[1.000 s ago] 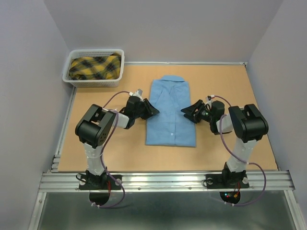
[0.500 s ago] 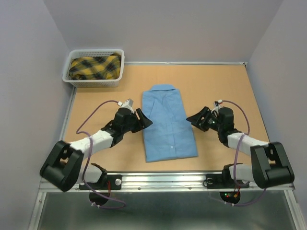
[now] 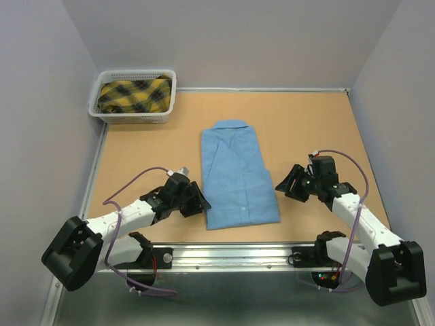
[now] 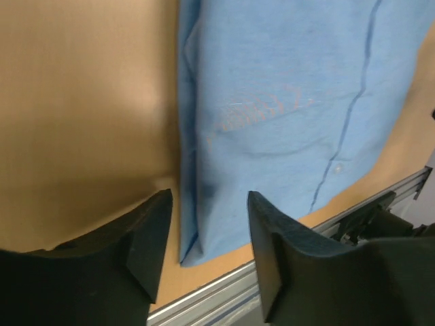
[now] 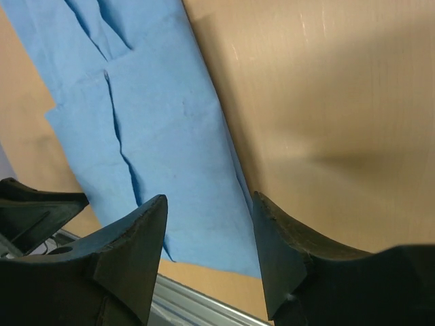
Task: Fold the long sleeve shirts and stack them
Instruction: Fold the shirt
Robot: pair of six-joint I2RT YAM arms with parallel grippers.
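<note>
Light blue shirt (image 3: 238, 178) lies flat mid-table (image 3: 312, 122), already narrowed to a long rectangle with the sleeves tucked in. The collar (image 3: 229, 124) is at the far end and the hem is close to the near edge.

The left gripper (image 3: 202, 202) sits low by the shirt's near-left corner. Its jaws are parted and hold nothing, and in the wrist view the shirt's left edge runs between the fingers. The right gripper (image 3: 281, 183) is beside the lower right edge, with jaws likewise apart and empty and the right edge lined up in the gap. We can't tell whether either one touches the cloth.

We judge the step to be gripping both near corners to fold the hem up toward the collar. To do it well:
- go low enough to catch every layer at each corner
- close both at the same height along the shirt
- lift together and carry evenly so the side edges stay lined up
- avoid dragging the far half

Counts: one blue shirt on the table, and one white basket (image 3: 133, 117) at the far-left corner. The basket holds one yellow-black plaid cloth (image 3: 133, 95), and we can't tell what garment it is. There are two arms and two grippers.
</note>
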